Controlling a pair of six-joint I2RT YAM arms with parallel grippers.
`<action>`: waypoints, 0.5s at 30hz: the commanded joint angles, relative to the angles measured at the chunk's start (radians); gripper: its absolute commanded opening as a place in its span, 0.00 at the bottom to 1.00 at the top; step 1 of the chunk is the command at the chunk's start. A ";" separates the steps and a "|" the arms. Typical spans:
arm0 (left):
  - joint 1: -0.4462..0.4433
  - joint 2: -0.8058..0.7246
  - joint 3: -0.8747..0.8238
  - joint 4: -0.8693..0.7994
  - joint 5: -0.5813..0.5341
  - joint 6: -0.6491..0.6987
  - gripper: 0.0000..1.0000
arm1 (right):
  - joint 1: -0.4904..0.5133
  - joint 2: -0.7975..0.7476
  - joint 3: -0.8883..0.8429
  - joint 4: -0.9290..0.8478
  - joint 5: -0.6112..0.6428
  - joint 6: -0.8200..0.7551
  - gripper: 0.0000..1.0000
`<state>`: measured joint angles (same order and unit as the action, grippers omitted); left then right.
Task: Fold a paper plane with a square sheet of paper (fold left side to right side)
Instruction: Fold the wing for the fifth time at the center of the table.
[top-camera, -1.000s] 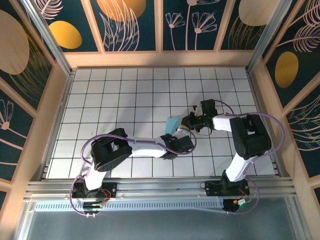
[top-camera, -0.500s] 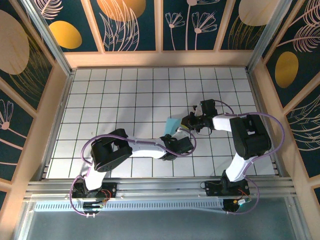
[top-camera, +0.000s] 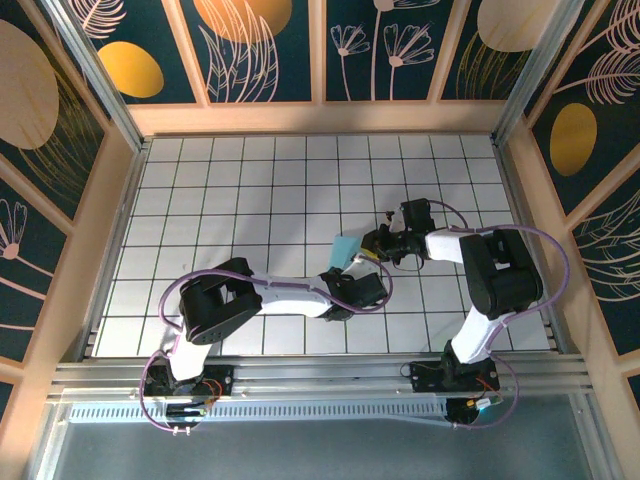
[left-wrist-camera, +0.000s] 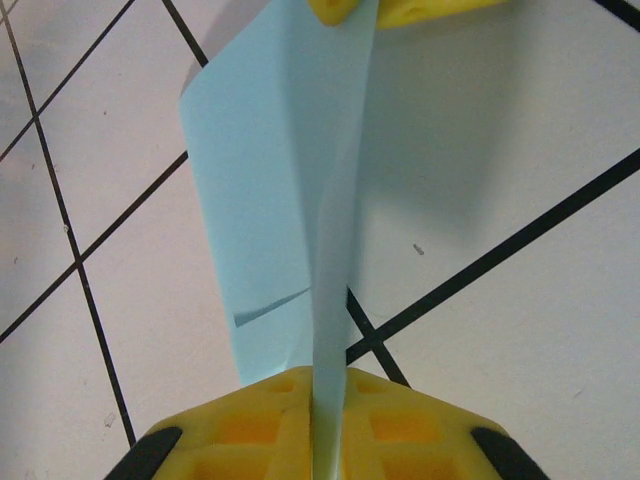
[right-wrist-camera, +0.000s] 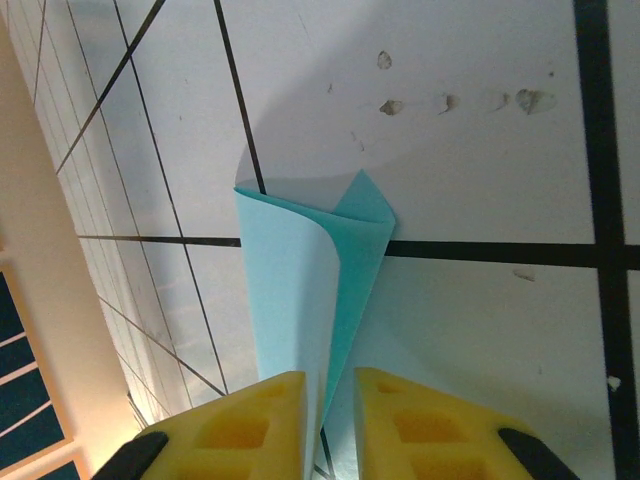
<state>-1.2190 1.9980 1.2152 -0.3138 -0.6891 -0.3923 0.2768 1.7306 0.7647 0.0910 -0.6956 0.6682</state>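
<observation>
The square sheet of paper (top-camera: 345, 248) is light cyan, folded and lifted off the white grid table between both grippers. In the left wrist view the paper (left-wrist-camera: 270, 180) stands edge-on and my left gripper (left-wrist-camera: 328, 385) is shut on its near edge, the yellow pads pressed together on it. In the right wrist view the paper (right-wrist-camera: 300, 290) curls into a loose fold with a darker cyan inner face. It passes between the yellow fingers of my right gripper (right-wrist-camera: 330, 385), which stand slightly apart with table showing in the gap. From above, the left gripper (top-camera: 352, 266) and right gripper (top-camera: 373, 245) meet at the paper.
The white gridded table (top-camera: 250, 190) stretches left and back, ringed by wooden walls (top-camera: 320, 118). The right gripper's yellow fingertips (left-wrist-camera: 410, 10) show at the top of the left wrist view. A metal rail (top-camera: 320, 375) runs along the near edge.
</observation>
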 joint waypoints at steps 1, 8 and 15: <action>-0.006 -0.029 -0.007 0.007 0.004 0.014 0.12 | -0.004 -0.030 0.019 -0.033 0.021 -0.008 0.21; -0.006 -0.033 -0.011 0.048 0.076 0.026 0.05 | -0.028 -0.079 0.006 -0.036 0.046 -0.014 0.37; 0.008 -0.032 -0.017 0.086 0.176 0.023 0.01 | -0.098 -0.185 -0.006 -0.118 0.096 -0.065 0.44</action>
<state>-1.2175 1.9961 1.2133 -0.2592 -0.5713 -0.3740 0.2070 1.5951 0.7647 0.0334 -0.6376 0.6445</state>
